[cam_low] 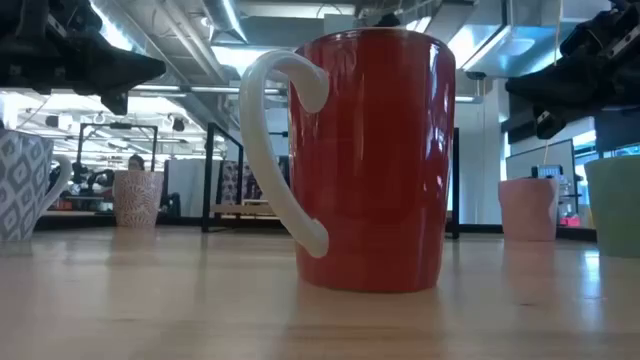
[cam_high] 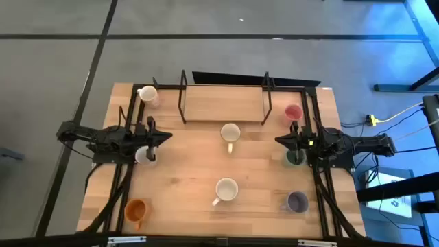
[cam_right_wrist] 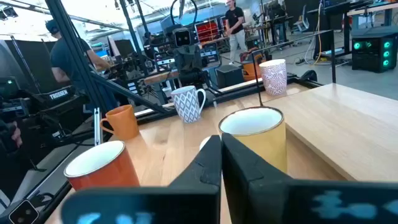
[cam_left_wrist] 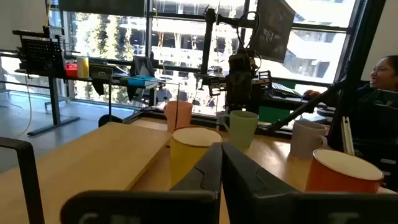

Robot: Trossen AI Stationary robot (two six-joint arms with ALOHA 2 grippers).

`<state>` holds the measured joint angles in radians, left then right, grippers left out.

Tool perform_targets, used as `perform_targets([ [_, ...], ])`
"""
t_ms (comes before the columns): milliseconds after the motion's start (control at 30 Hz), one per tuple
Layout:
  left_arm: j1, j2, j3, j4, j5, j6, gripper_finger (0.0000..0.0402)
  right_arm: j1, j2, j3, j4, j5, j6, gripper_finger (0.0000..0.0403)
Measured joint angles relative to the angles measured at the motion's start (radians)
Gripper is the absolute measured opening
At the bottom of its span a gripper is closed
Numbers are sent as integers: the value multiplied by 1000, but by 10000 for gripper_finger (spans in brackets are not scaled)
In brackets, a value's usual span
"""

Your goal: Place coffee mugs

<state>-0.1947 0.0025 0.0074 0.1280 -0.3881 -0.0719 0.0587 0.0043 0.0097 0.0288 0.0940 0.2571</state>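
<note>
High view. Wooden table (cam_high: 185, 178) with a black wire rack (cam_high: 223, 96) at the far edge. Eight mugs visible from above: a patterned one (cam_high: 147, 95) at the far left corner, a pink one (cam_high: 293, 112) at the far right, a yellow one (cam_high: 230, 133) at centre just in front of the rack, a white-rimmed one (cam_high: 226, 190) nearer centre, an orange one (cam_high: 136, 210) at the near left corner, a purple-grey one (cam_high: 297, 202) at the near right. A white mug (cam_high: 145, 156) sits under the left gripper (cam_high: 167, 138); a green mug (cam_high: 295, 158) sits partly under the right gripper (cam_high: 279, 140). Both grippers point inward toward the centre, fingers pressed together, holding nothing.

Low view. A red mug (cam_low: 368, 160) with a white handle fills the middle, upright on the wood. Blue-and-white patterned mug (cam_low: 22, 185) at one edge, the pink one and the green one at the other. Arms are dark shapes up top.

Left wrist view. Fingers (cam_left_wrist: 208, 171) meet in a closed point, empty. Past them the yellow mug (cam_left_wrist: 191, 152), then an orange-red one (cam_left_wrist: 339, 171), green, pale and pink mugs farther off. A person (cam_left_wrist: 382, 74) sits beyond the table.

Right wrist view. Fingers (cam_right_wrist: 242, 165) closed, empty. Yellow mug just beyond the tips; orange-red mug (cam_right_wrist: 102, 165) beside; blue-patterned mug (cam_right_wrist: 188, 102) and the small orange one behind. People stand in the room.
</note>
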Motion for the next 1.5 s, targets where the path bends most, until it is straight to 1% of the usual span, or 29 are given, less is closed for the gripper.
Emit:
perform_targets([
  [400, 0, 0, 0, 0, 0, -5, 0, 0, 0, 0, -1, 0, 0, 1],
  [467, 0, 0, 0, 11, 5, -45, 0, 0, 0, 0, -1, 0, 0, 1],
  [633, 0, 0, 0, 101, 1, -167, 0, 0, 0, 0, -1, 0, 2, 1],
  [800, 0, 0, 0, 218, 9, -204, 0, 0, 0, 0, -1, 0, 9, 1],
  [900, 0, 0, 0, 294, -6, -243, 0, 0, 0, 0, 0, 0, 41, 1],
  [967, 0, 0, 0, 332, -7, -260, 0, 0, 0, 0, 7, 3, 92, 1],
  [1067, 0, 0, 2, 346, -16, -269, 0, 0, 0, -2, 18, 23, 152, 1],
  [1167, 0, 4, 20, 339, -47, -288, 0, 0, 0, -2, 20, 31, 166, 1],
  [1267, 0, 35, 65, 288, -67, -287, 0, 0, 0, -2, 22, 44, 165, 1],
  [1333, 0, 77, 114, 254, -70, -285, 0, 0, 0, -2, 25, 59, 165, 1],
  [1500, 0, 252, 261, 178, -59, -272, 0, 0, 0, -2, 28, 89, 165, 1],
])
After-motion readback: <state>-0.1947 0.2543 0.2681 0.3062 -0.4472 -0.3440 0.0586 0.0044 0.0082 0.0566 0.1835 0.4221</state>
